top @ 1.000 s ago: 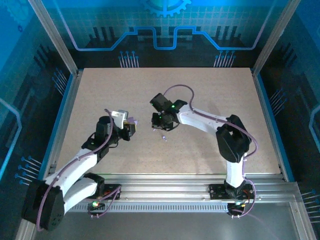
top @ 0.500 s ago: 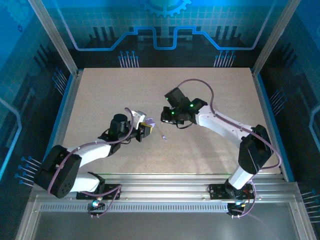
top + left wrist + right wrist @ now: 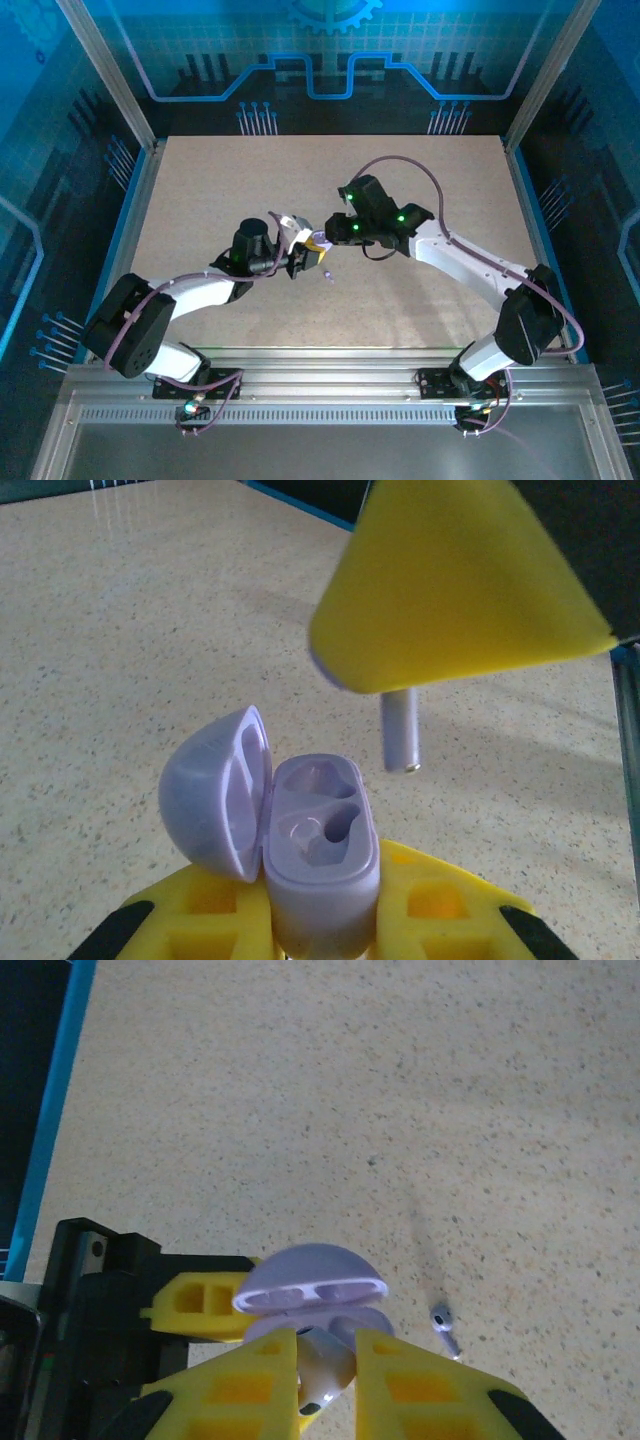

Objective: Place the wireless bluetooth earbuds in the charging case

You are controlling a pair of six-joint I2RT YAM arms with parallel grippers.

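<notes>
The lavender charging case [image 3: 320,855] stands with its lid [image 3: 212,792] swung open to the left and both wells empty. My left gripper [image 3: 322,912] is shut on its base. One purple earbud [image 3: 332,1365] is pinched in my shut right gripper [image 3: 327,1360]. Its stem [image 3: 402,730] hangs just above and to the right of the open case. In the top view my left gripper [image 3: 302,259] and right gripper [image 3: 330,239] meet at mid-table around the case [image 3: 317,244]. A second earbud [image 3: 443,1325] lies loose on the table, also seen from above [image 3: 329,275].
The speckled beige table [image 3: 420,300] spreads around the grippers. Blue frame rails [image 3: 128,210] bound its left and right edges, and a metal rail [image 3: 330,365] runs along the near edge by the arm bases.
My left gripper has carried the open case to the right, up to the right gripper. The right arm's wrist has swung to the right, its fingers still on the earbud above the case.
</notes>
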